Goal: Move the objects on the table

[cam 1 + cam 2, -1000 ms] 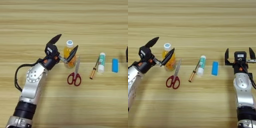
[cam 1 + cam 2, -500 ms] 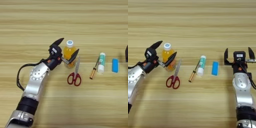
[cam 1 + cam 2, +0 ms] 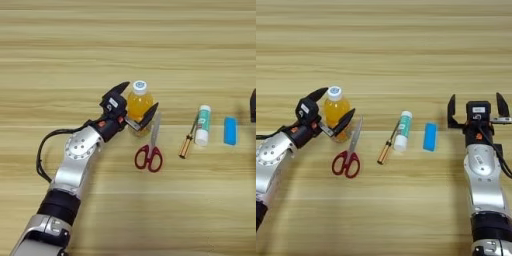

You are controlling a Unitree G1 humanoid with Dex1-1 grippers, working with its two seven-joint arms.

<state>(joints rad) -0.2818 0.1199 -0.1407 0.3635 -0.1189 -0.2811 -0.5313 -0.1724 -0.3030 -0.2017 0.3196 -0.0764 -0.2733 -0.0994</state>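
Left gripper [image 3: 135, 102] spread wide around the orange-juice bottle [image 3: 138, 107], not clamped; scissors [image 3: 151, 146] at its 5 o'clock; right gripper [image 3: 475, 108] spread, idle; bare table [image 3: 125, 40] toward 12 o'clock.

The left gripper [image 3: 135, 104] hides the bottle's [image 3: 138, 102] lower part. The right gripper [image 3: 474, 107] is nearly cut off in the left eye view.

Both views look steeply down from the robot's head onto the tabletop [image 3: 128, 45], which fills each frame at arm's reach. They share the middle row, from the bottle [image 3: 139, 107] to the blue block [image 3: 429, 137]. Only the right eye view reaches far enough right to show the right claw [image 3: 474, 107] whole.
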